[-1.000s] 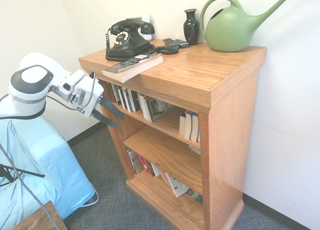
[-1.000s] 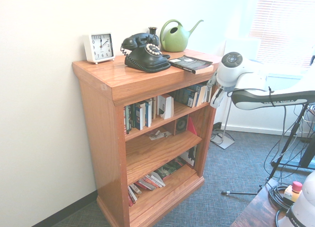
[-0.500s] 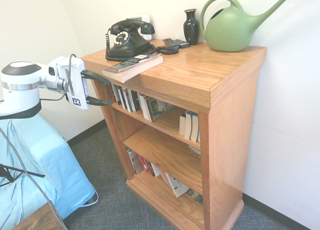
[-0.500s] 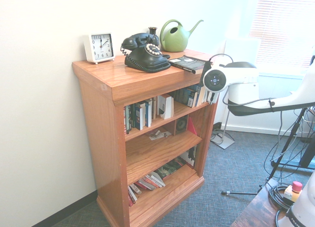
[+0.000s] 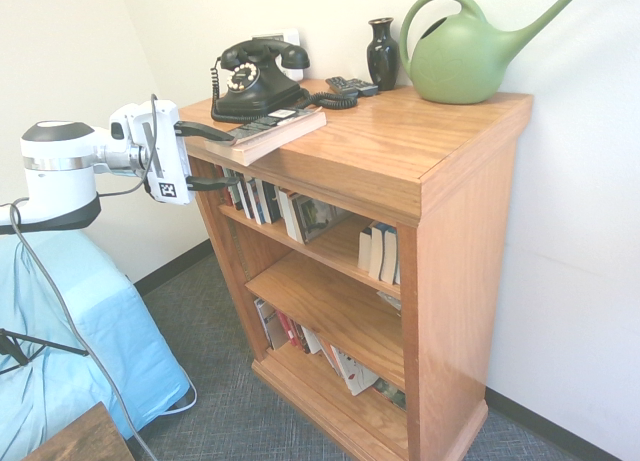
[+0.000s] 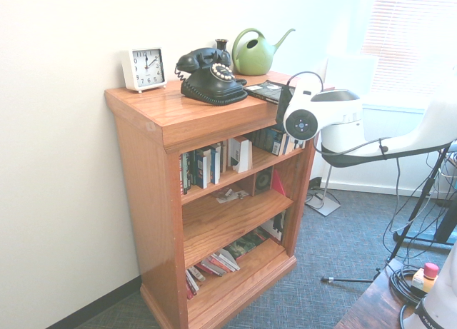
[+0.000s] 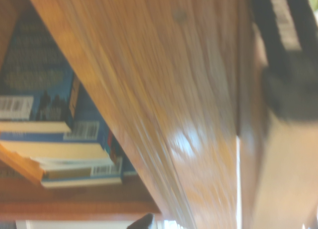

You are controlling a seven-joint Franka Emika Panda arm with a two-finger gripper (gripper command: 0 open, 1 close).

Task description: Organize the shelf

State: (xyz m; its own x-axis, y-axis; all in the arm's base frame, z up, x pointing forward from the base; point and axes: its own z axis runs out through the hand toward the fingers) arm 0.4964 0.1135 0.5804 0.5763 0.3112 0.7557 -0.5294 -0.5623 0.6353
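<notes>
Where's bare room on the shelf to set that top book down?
The middle tier is mostly bare wood. On the top, a patch lies open between the book and the watering can. The upper tier and the bottom tier are crowded with books.

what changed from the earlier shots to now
The white arm's gripper rose from beside the top tier of the honey-brown wooden shelf to its overhanging top, swinging from angled down to about level. Its open fingers now straddle that edge near the flat book; nothing gripped. Black rotary telephone, green watering can and shelved books stayed put.
</notes>
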